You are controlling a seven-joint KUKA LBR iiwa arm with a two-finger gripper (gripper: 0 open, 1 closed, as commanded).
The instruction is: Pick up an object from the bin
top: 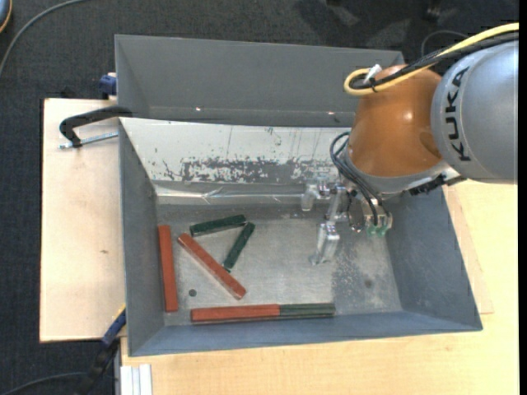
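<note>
Flat against the front wall of the bin (136, 245): a long red bar (235, 312), end to end with a front green bar (307, 309) reaching toward the right. Along the left wall, running front to back, a left red bar (168, 268). Just beside it on the floor, a small dark speck (193, 294). Further in, a slanting red bar (212, 266), laid from near the left wall toward the middle of the floor. Close by on its right, a short green bar (238, 246), tilted the other way. Behind that, a rear green bar (218, 225), roughly level with the back wall, its right end near the short one's far end. In the right half of the bin, well apart from those bars: fingers (328, 241) pointing down at bare grey floor, nearer the back wall than the front. Nearest to them, the short green bar on the left and the front green bar, neither touched. Open or closed: cannot tell. Higher up, the arm's orange cover (395, 126) with its cables, over the back right corner.
</note>
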